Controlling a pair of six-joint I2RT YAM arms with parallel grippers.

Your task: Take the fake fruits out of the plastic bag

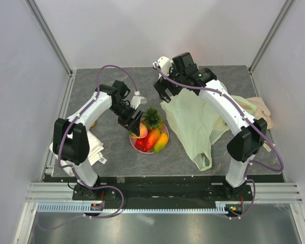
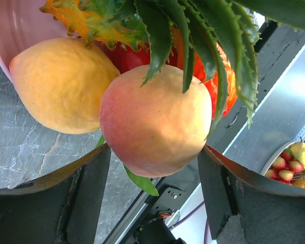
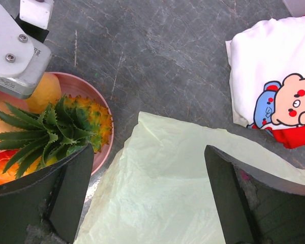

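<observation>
The fake fruits lie heaped on a pink plate [image 1: 165, 133]: a pineapple [image 1: 152, 118], a peach [image 1: 141, 131], a red piece [image 1: 142, 144] and a yellow-red mango [image 1: 161, 142]. My left gripper [image 1: 133, 122] is down at the plate, open, its jaws on either side of the peach [image 2: 155, 119], which rests against a yellow fruit [image 2: 61, 86] under the pineapple's crown [image 2: 193, 30]. The plastic bag [image 1: 193, 124] lies flat and pale green to the right of the plate. Above its far corner hangs my right gripper [image 1: 163, 93], open with nothing between its fingers, over the bag [image 3: 162, 183].
A white-and-red cartoon pouch [image 3: 274, 107] lies on the grey table beyond the bag's corner. White cloth [image 1: 94, 145] sits under my left arm and a beige cloth [image 1: 262, 109] at the right edge. Frame posts stand at the back corners.
</observation>
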